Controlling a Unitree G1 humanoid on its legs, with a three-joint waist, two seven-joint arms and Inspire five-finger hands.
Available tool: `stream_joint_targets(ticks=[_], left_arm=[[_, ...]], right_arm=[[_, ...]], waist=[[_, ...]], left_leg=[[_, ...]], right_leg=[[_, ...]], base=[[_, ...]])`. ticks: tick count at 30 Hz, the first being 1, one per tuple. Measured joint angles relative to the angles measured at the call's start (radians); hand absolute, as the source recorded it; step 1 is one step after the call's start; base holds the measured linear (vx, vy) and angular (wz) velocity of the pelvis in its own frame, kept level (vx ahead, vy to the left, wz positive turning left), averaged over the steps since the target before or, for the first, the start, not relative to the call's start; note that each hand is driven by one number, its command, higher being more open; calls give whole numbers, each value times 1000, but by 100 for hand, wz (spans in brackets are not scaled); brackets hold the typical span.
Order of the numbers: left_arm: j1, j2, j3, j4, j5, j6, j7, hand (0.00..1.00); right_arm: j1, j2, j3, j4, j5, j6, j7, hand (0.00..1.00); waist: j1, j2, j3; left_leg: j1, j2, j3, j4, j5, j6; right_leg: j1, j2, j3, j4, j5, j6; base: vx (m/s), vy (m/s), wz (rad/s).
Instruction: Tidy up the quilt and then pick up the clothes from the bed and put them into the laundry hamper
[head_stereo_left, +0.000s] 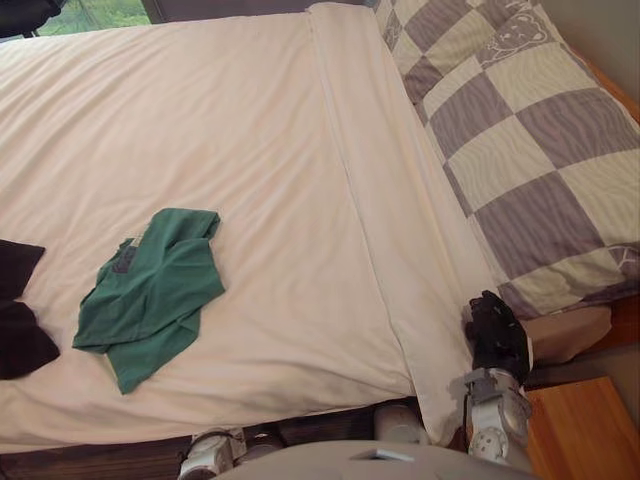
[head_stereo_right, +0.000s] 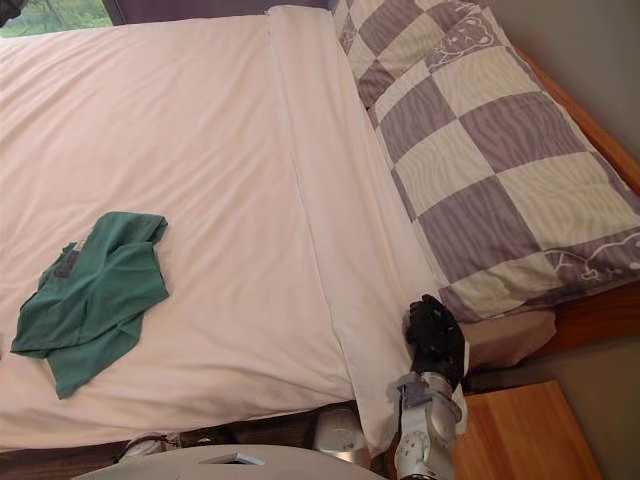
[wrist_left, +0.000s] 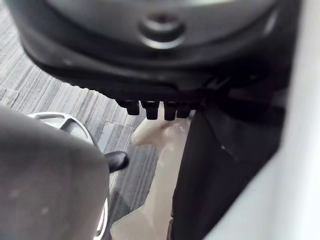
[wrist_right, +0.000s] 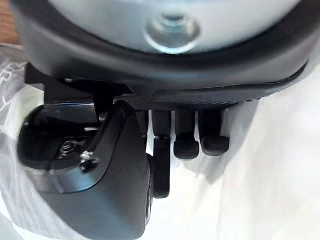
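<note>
Right hand (head_stereo_left: 497, 335): at 5 o'clock in the head views, set on the near end of the quilt (head_stereo_left: 250, 180), on its turned-back band (head_stereo_left: 370, 200). Its fingers (wrist_right: 187, 142) are curled down onto white cloth, with the thumb (wrist_right: 100, 170) drawn in beside them. This reads as a nip on the band's edge, a sensible hold for pulling the fold straight. The thumb's bulk hides whether cloth actually sits between thumb and fingers.

Quilt: cream, spread flat from centre to 10 o'clock, near edge hanging over the bed's side. Soft creases only; judged largely tidied.

Green garment (head_stereo_left: 150, 290): crumpled on the quilt at 8 o'clock, well apart from the right hand and untouched. Clothes step judged not yet begun.

Dark garment (head_stereo_left: 18, 320): on the quilt at 9 o'clock, cut off by the view's edge, so its kind cannot be told.

Checked pillow (head_stereo_left: 540, 150): at 2 o'clock, just beside the band, lying over a plain beige pillow (head_stereo_left: 565, 335) whose end peeps out next to the right hand.

Wooden bedside table (head_stereo_left: 580, 430): one corner at 5 o'clock, the rest cut off.

Left hand (wrist_left: 150, 70): low beside the bed, over grey carpet (wrist_left: 45, 95); whether its grasp is apart or together cannot be told. A pale cloth fold (wrist_left: 165, 175) hangs past it, possibly the quilt's overhang, but that is uncertain.
</note>
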Motion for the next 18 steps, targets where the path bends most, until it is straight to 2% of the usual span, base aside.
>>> stream_joint_targets(ticks=[6, 9, 13, 18], left_arm=[[19, 11, 66, -27, 2, -13, 0, 100], [23, 22, 90, -58, -2, -14, 0, 100], [28, 28, 96, -62, -29, -15, 0, 100], [32, 29, 97, -62, -31, -21, -2, 100]], right_arm=[[-47, 20, -80, 131, -110, 7, 57, 0], [-76, 17, -81, 188, -146, 8, 64, 0], [-82, 16, -84, 194, -214, 8, 82, 0], [-127, 16, -134, 249, -262, 8, 100, 0]], waist=[[0, -40, 14], [1, -75, 33], [1, -87, 40], [1, -88, 38]], left_leg=[[1, 25, 1, 20, -2, -1], [7, 36, 0, 43, -10, -7], [8, 39, 0, 65, -18, -16], [5, 49, -4, 65, -20, -15]], right_leg=[[-3, 22, -7, 34, -19, -24], [-21, 23, -25, 108, -57, -49], [-51, 21, -27, 184, -104, -74], [-46, 29, -38, 150, -95, -61]], base=[[-7, -61, 0], [-29, -60, 1], [-32, -54, -2], [-22, -25, 0]])
